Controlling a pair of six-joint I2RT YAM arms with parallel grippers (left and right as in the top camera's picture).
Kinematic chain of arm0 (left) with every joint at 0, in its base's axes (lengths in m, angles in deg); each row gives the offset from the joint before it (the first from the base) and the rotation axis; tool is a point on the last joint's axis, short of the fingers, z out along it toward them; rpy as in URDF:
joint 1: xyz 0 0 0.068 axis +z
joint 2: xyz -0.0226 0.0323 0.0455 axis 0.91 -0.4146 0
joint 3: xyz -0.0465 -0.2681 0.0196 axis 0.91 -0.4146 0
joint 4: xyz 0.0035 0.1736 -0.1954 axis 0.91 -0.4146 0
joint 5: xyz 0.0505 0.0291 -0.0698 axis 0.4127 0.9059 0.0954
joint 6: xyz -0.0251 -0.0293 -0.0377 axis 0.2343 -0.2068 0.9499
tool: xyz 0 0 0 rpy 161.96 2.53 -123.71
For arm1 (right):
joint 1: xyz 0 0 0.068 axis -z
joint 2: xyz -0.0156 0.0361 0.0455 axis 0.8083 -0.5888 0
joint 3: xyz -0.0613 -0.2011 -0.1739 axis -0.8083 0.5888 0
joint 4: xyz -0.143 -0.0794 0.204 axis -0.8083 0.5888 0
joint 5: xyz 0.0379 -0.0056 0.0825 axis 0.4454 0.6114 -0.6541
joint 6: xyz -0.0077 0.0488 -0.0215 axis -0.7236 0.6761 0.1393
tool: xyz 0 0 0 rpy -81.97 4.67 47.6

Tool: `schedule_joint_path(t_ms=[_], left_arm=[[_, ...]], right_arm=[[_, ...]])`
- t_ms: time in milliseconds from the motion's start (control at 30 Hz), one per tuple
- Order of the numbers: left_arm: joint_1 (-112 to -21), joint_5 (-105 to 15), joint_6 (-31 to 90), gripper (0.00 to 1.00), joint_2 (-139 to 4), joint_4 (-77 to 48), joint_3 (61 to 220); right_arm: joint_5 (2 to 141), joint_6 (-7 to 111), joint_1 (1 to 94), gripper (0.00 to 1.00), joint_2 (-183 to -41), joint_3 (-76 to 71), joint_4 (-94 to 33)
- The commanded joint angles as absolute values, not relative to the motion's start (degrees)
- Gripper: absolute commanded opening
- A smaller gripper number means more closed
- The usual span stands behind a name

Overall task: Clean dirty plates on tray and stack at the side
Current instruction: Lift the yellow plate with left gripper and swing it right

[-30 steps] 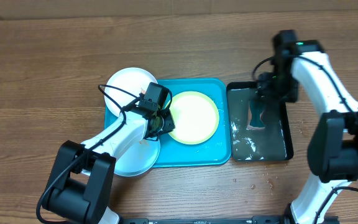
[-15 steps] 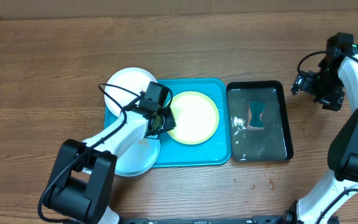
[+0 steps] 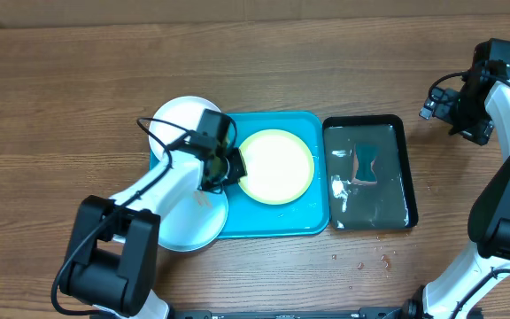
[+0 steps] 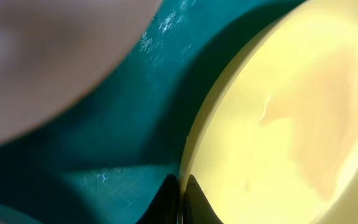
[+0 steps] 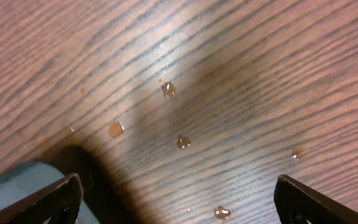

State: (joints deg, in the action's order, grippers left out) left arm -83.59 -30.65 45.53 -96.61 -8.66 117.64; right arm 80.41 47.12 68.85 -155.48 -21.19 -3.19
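Observation:
The turquoise tray (image 3: 277,220) lies at the table's middle with the yellow-green rimmed plate (image 3: 276,166) on it. My left gripper (image 3: 228,167) is shut on that plate's left rim; in the left wrist view the two dark fingertips (image 4: 169,199) pinch the rim of the plate (image 4: 278,124) over the tray (image 4: 104,143). A white plate (image 3: 177,120) lies at the tray's far left corner and a pale bluish plate (image 3: 189,221) at its near left corner, both overlapping the rim. My right gripper (image 3: 436,105) (image 5: 179,200) is open and empty over bare wood.
A black tray (image 3: 407,168) holding water and a grey-blue sponge (image 3: 364,166) stands right of the turquoise tray. Water drops (image 5: 115,129) dot the wood under my right gripper and near the table's front (image 3: 370,261). A blurred grey-blue shape (image 5: 11,186) shows at lower left of the right wrist view.
My right gripper has left the sponge in the black tray and swung away to the right, over bare wood. My left gripper, still on the plate rim, shifted slightly.

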Motion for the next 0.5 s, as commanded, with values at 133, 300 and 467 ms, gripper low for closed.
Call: schedule_joint_path(t_ms=[133,300,467], left_arm=[[-78.02,-43.24,37.40,0.04,-96.87,-9.95,123.28],[-78.00,-44.45,36.15,0.04,-96.78,-10.26,125.79],[-78.52,-44.49,35.48,0.04,-96.76,-10.74,128.17]], right_arm=[[80.65,47.32,68.96,1.00,-154.15,-21.94,-4.19],[80.65,47.32,68.96,1.00,-154.15,-21.94,-4.19],[80.65,47.32,68.96,1.00,-154.15,-21.94,-4.19]])
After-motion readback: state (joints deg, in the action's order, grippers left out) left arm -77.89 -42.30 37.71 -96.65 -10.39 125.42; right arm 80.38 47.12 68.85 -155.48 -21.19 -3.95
